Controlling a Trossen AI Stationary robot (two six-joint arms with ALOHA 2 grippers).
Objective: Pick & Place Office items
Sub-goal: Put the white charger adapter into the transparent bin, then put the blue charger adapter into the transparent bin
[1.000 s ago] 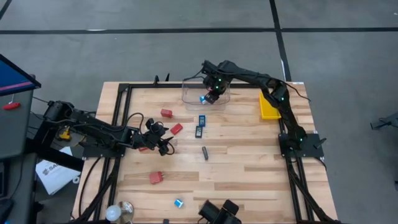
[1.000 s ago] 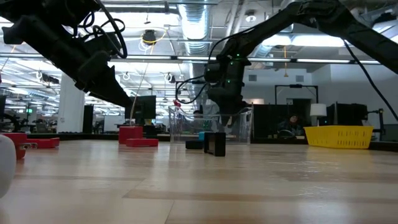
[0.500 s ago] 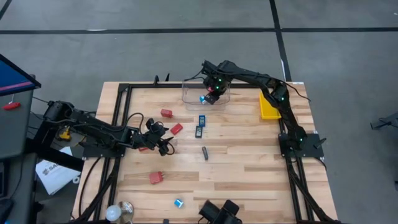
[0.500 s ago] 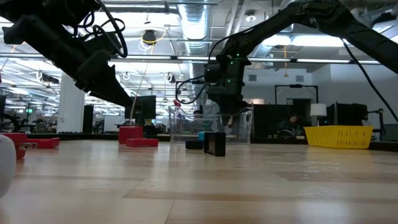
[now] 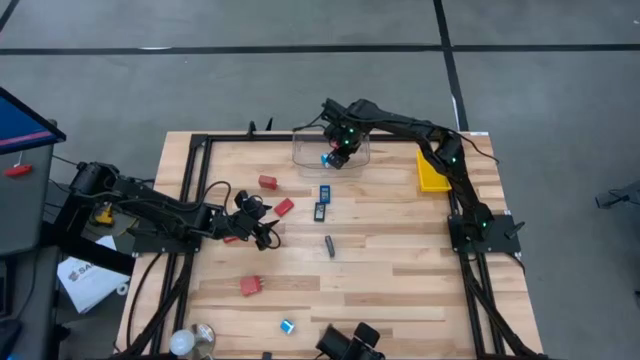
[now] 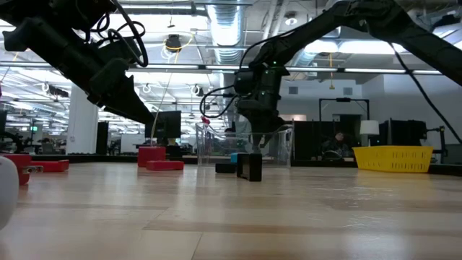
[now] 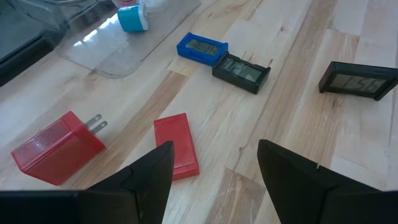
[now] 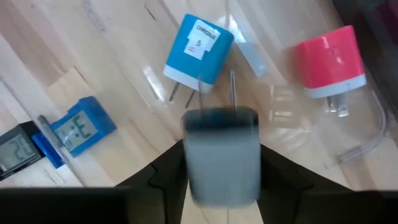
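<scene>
My right gripper (image 5: 337, 157) hangs over the clear tub (image 5: 305, 153), fingers pointing down. A grey plug (image 8: 221, 152) shows blurred between its fingers, prongs toward the tub floor. A blue plug (image 8: 199, 46) and a pink one (image 8: 326, 59) lie in the tub. My left gripper (image 7: 214, 186) stands open above the table's left middle, over a flat red block (image 7: 177, 143) and beside a red plug (image 7: 59, 149). A blue clock (image 5: 325, 192) and two black clocks lie mid-table. My right gripper's fingers (image 8: 168, 168) stand on either side of the grey plug's body (image 8: 221, 168), coming from above. The plug is blurred while the fingers are sharp, and I cannot tell whether they touch it. It is clear of the tub floor, prongs down.
A yellow tray (image 5: 432, 170) stands at the right edge level with the tub. A red plug (image 5: 250, 286), a small blue-and-white piece (image 5: 287, 326) and a white bulb (image 5: 182, 343) lie near the front edge. Another red plug (image 5: 267, 182) lies left of the tub.
</scene>
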